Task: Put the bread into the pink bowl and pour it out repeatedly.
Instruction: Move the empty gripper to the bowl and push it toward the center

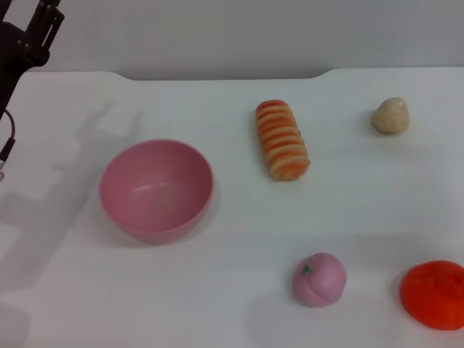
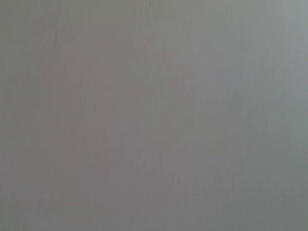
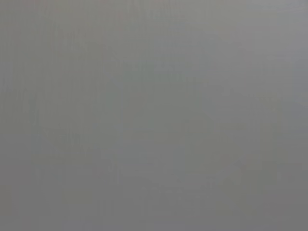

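Observation:
The bread (image 1: 281, 139), an orange-and-cream striped loaf, lies on the white table (image 1: 239, 290) right of centre, pointing away from me. The pink bowl (image 1: 156, 190) stands upright and empty to its left, a short gap apart from it. My left gripper (image 1: 42, 22) is raised at the far left corner, well away from both. My right gripper does not appear in the head view. Both wrist views show only a flat grey surface.
A beige rounded lump (image 1: 390, 116) sits at the far right. Near the front lie a small pink peach-like ball (image 1: 319, 279) with a green stem and an orange fruit (image 1: 435, 294) at the right edge. The table's far edge (image 1: 217, 75) runs along the back.

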`<act>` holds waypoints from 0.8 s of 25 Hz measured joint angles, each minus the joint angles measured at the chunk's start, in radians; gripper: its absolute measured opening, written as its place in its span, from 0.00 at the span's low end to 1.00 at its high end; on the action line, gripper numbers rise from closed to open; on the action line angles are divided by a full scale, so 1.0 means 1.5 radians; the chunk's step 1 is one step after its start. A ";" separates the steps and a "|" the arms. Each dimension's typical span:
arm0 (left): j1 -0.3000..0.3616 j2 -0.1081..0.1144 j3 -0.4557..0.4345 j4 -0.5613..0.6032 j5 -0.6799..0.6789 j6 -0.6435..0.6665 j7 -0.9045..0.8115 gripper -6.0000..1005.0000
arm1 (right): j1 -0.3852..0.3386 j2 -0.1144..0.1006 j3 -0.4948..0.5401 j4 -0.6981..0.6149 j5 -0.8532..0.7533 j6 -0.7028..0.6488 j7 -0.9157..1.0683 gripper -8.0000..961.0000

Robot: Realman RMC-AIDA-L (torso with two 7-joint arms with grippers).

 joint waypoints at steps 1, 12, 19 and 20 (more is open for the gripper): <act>0.000 0.000 0.000 0.000 0.000 0.000 0.000 0.67 | 0.000 0.000 0.000 0.000 0.000 0.000 0.000 0.48; -0.004 0.002 0.000 0.002 -0.001 0.006 0.001 0.67 | 0.007 -0.002 0.000 -0.001 0.001 0.004 0.001 0.49; -0.017 0.009 -0.006 0.013 -0.001 0.057 -0.009 0.67 | 0.011 -0.002 0.000 -0.001 0.001 0.006 0.001 0.49; -0.020 0.010 -0.006 0.022 0.000 0.076 -0.016 0.67 | 0.011 -0.002 0.000 -0.001 0.001 0.006 0.001 0.49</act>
